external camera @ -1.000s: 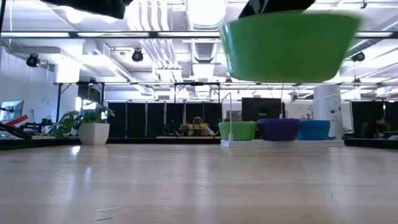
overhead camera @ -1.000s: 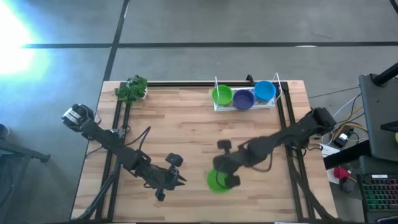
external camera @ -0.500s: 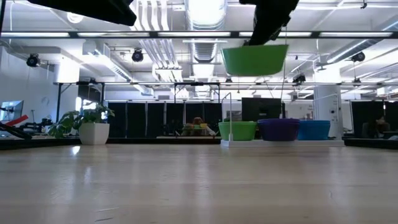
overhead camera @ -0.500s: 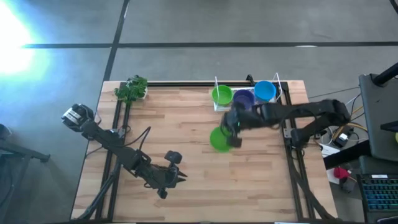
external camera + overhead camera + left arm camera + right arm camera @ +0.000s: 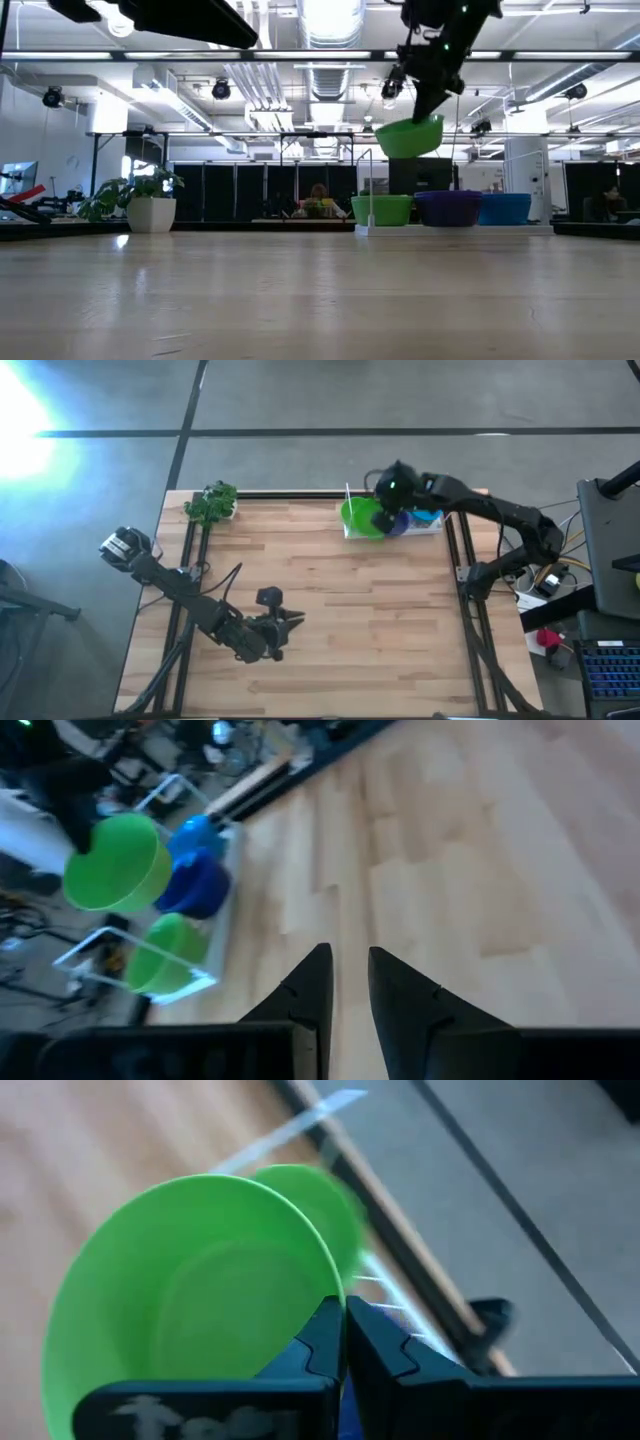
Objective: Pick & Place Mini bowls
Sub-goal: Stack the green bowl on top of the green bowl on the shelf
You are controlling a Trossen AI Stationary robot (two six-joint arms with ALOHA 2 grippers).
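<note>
My right end effector (image 5: 343, 1342) is pinched shut on the rim of a green mini bowl (image 5: 362, 518), held above the green stack (image 5: 381, 209) in the tray (image 5: 349, 532), so I should centre over that stack, level it, and lower gently.

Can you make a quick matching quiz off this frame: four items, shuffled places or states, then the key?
Items
1. held green bowl
2. purple bowl
3. toy plant
4. left gripper

Places or states
A. far left corner of the table
B. in the clear tray, between a green bowl and a blue bowl
C. raised over the middle of the table, holding nothing
D. pinched by its rim in the right gripper, above the tray

Pairs: 1-D, 2-B, 3-A, 4-C
</note>
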